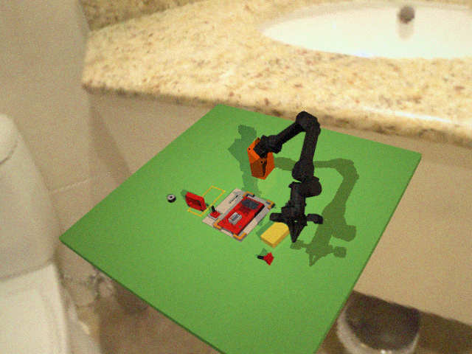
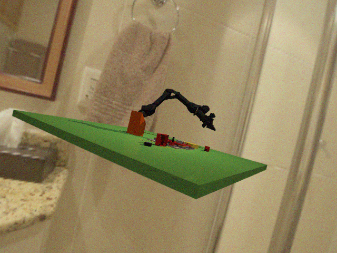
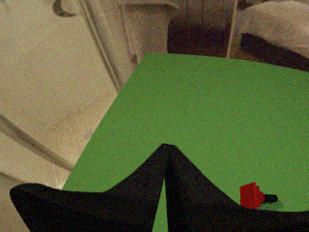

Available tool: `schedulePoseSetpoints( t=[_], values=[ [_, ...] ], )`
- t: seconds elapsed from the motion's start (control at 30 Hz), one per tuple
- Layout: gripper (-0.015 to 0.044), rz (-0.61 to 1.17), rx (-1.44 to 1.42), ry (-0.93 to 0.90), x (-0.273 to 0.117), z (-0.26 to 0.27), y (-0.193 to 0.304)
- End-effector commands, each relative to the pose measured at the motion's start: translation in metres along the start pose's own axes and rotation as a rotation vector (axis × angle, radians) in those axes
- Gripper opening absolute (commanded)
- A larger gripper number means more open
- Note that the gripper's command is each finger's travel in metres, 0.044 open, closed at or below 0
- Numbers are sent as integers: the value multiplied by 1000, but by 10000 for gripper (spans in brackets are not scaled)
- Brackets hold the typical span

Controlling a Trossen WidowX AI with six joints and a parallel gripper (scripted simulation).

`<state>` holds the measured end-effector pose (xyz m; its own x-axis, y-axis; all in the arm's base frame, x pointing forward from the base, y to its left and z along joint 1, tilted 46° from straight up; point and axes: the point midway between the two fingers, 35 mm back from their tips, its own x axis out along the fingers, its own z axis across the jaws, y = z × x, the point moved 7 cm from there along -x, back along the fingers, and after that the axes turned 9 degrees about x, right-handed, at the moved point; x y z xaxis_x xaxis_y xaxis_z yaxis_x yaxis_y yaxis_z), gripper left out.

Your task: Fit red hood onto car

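Note:
The hood, a red shell, stands on edge on the table, left of the jig in the top view; the exterior view shows its hollow side. The red chassis sits in the grey jig, with the light grey engine block on its deck. The pegs are too small to make out clearly. My gripper is shut and empty, in the air beyond the yellow block, away from the hood. The hood is out of the wrist view.
A yellow block lies beside the jig. A red piece with a black stem lies nearby. A similar piece stands at the jig. A wheel lies past the hood. An orange box stands by the arm's base.

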<state>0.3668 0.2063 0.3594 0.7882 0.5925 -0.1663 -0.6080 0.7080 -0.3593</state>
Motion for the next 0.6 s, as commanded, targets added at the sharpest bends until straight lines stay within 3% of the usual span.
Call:
schedulePoseSetpoints(
  t=[0.0, 0.57],
  values=[
    [0, 18, 22, 137, 16, -45, -17],
    [0, 92, 251, 622, 18, -229, -84]
  ],
)
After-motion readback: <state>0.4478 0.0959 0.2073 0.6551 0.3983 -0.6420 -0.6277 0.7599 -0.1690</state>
